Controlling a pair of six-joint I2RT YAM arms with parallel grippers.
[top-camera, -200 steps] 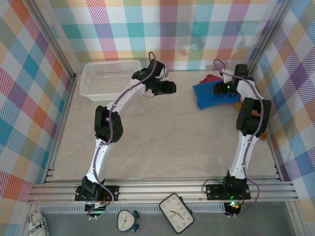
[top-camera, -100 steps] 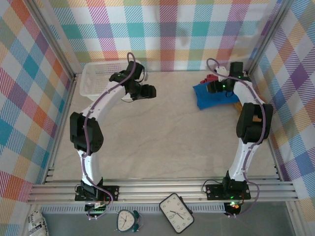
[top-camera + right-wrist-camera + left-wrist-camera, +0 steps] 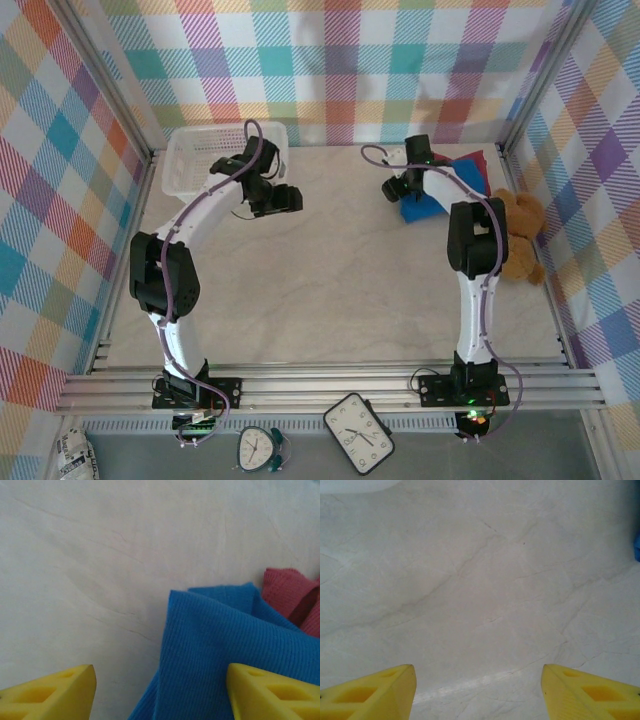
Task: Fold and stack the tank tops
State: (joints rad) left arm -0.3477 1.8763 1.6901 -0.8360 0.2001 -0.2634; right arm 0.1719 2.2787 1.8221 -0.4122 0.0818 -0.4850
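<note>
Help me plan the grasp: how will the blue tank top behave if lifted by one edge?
It will probably droop: the blue tank top lies in soft folds of ribbed knit. It likely weighs little, and that textured weave should resist slipping. Lifting may drag the dark red top bunched against it.

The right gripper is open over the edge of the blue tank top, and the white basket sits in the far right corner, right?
No: the white basket sits in the far left corner, as the top external view shows. The right gripper is open over the edge of the blue tank top.
</note>
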